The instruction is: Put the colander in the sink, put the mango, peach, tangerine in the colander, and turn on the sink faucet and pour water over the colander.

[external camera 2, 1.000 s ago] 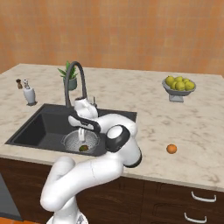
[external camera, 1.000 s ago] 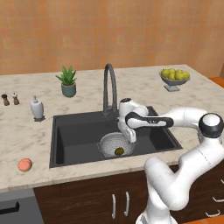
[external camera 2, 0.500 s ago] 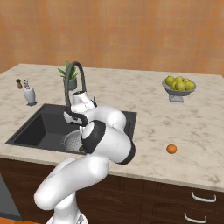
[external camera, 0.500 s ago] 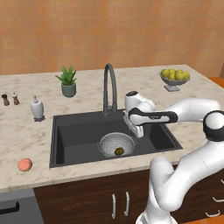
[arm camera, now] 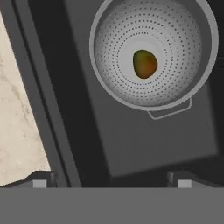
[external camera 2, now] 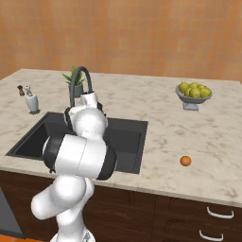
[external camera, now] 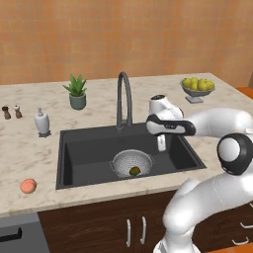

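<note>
The silver perforated colander [external camera: 131, 163] stands in the black sink [external camera: 89, 148], with the dark green mango [external camera: 134, 171] lying in its bottom. My gripper [external camera: 161, 144] hangs open above the basin, up and to the right of the colander, with nothing in it. In the hand view the colander [arm camera: 153, 48] and mango [arm camera: 145, 64] lie ahead of the open gripper [arm camera: 111, 181]. The peach [external camera: 28, 186] rests on the counter left of the sink. Right of the sink, the tangerine [external camera 2: 185, 161] sits near the front edge. The gooseneck faucet [external camera: 123, 99] arches behind the basin.
A pedestal bowl of yellow-green fruit [external camera: 196, 86] stands at the back right. A potted plant [external camera: 76, 93], a soap dispenser [external camera: 42, 122] and two small shakers [external camera: 6, 112] line the back left. Cabinet fronts with handles run below the counter edge.
The gripper has lifted up and to the right, away from the colander, staying open. The mango stays in the colander.
</note>
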